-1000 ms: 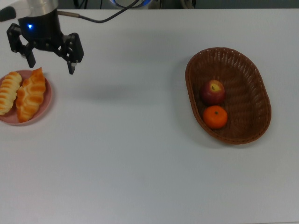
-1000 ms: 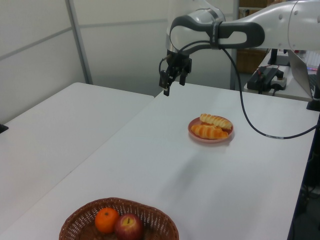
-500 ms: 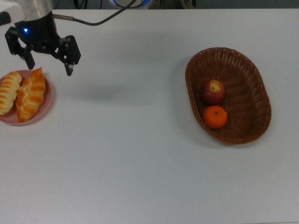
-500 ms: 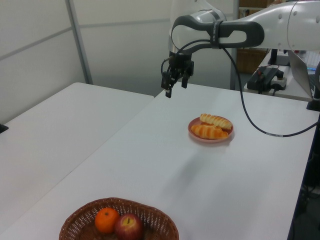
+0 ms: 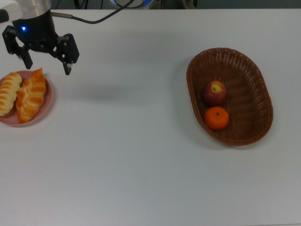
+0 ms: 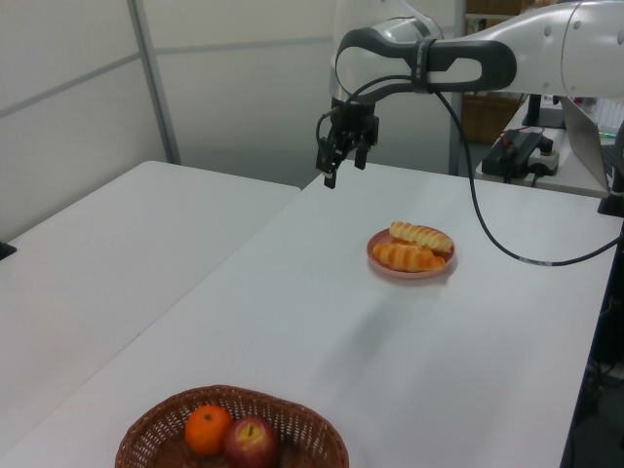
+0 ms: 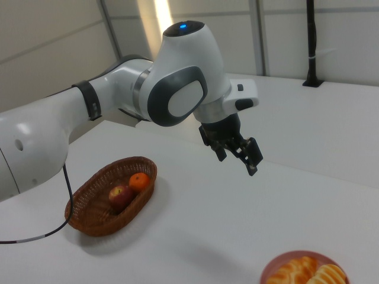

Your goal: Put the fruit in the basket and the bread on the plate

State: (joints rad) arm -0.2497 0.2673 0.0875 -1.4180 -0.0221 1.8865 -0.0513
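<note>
The pink plate (image 5: 47, 100) at the top view's left edge carries both pastries: the striped roll (image 5: 8, 93) and the knobbly twisted roll (image 5: 32, 95), side by side. Just beyond the plate my gripper (image 5: 47, 68) hangs in the air, open and empty, well above the table in the left view (image 6: 343, 174). On the top view's right, the oval wicker basket (image 5: 249, 89) holds the dark red apple (image 5: 214, 92) and the tangerine (image 5: 217, 117). The right view shows the gripper (image 7: 238, 163) between the basket (image 7: 89, 220) and the plate (image 7: 277, 264).
A second white table (image 6: 88, 253) adjoins on the left view's left. A black cable (image 6: 487, 234) hangs from the arm over the table's far side. A power strip (image 6: 522, 148) lies on a surface behind. Wall panels stand beyond.
The open gripper has barely moved. The pastries, fruit and basket have not moved.
</note>
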